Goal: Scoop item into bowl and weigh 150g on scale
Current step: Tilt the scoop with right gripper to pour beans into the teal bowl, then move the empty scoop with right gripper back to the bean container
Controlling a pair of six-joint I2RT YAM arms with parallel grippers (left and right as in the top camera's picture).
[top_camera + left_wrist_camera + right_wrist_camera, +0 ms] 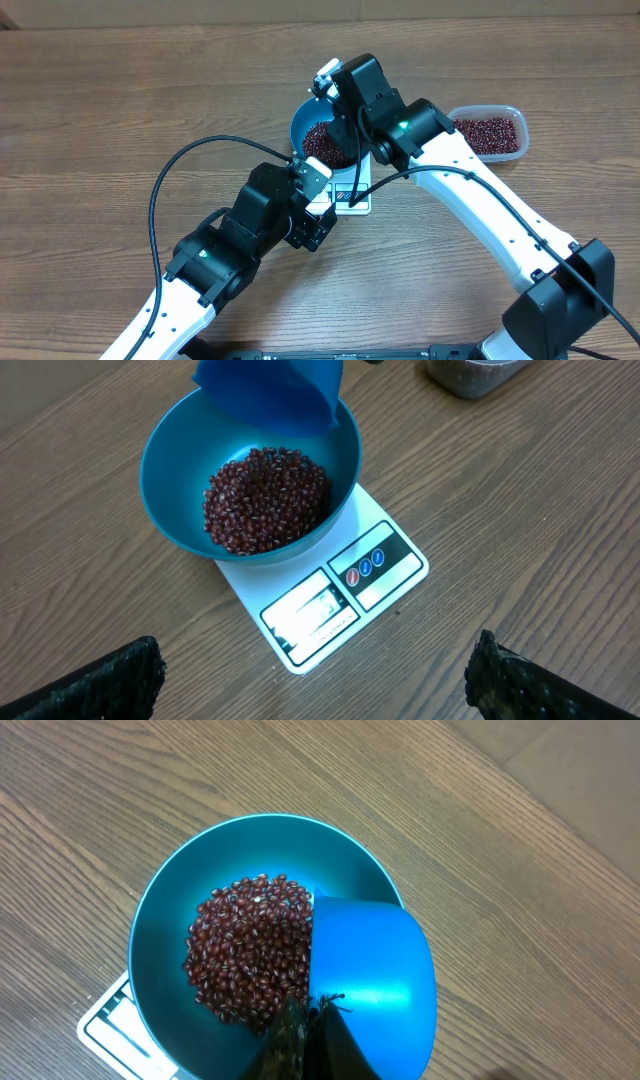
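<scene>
The blue bowl (165,480) stands on the white scale (345,590) and holds a heap of dark red-brown beans (265,500). In the right wrist view my right gripper (308,1042) is shut on the handle of a small blue scoop (375,975). The scoop is tipped mouth-down over the bowl's (160,920) right side, next to the beans (250,950). My left gripper (318,695) hovers open over bare table just in front of the scale, its fingers (100,685) far apart with nothing between them. From overhead, the right arm covers much of the bowl (300,125).
A clear plastic tub (490,132) with more beans sits to the right of the bowl. Both arms reach in near the scale (355,197). A black cable (170,180) loops over the wooden table on the left.
</scene>
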